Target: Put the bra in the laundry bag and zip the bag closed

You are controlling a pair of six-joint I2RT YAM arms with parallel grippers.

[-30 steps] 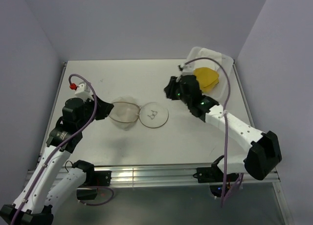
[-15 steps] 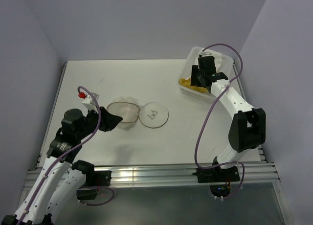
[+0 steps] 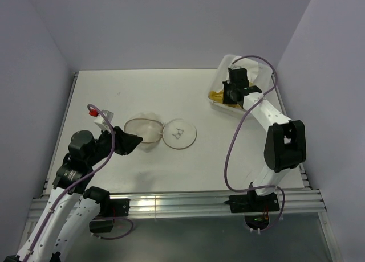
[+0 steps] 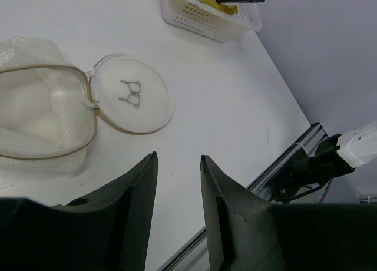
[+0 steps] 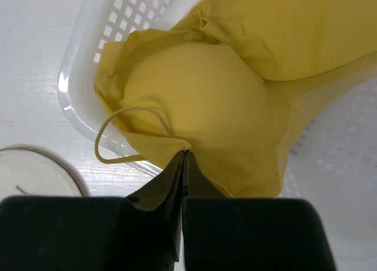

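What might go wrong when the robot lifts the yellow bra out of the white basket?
The right fingers pinch only a thin edge of the bra, so it may slip free. Its loose strap loop hangs over the basket rim and might snag. The laundry bag lies unheld, so it may slide.

Bright, even overhead light; soft, faint shadows (focus mostly sharp).

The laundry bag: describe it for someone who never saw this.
On the white table, look left of centre, away from the far-right tray. The laundry bag is round whitish mesh with brownish hoops, its opened lid marked with black spectacles.
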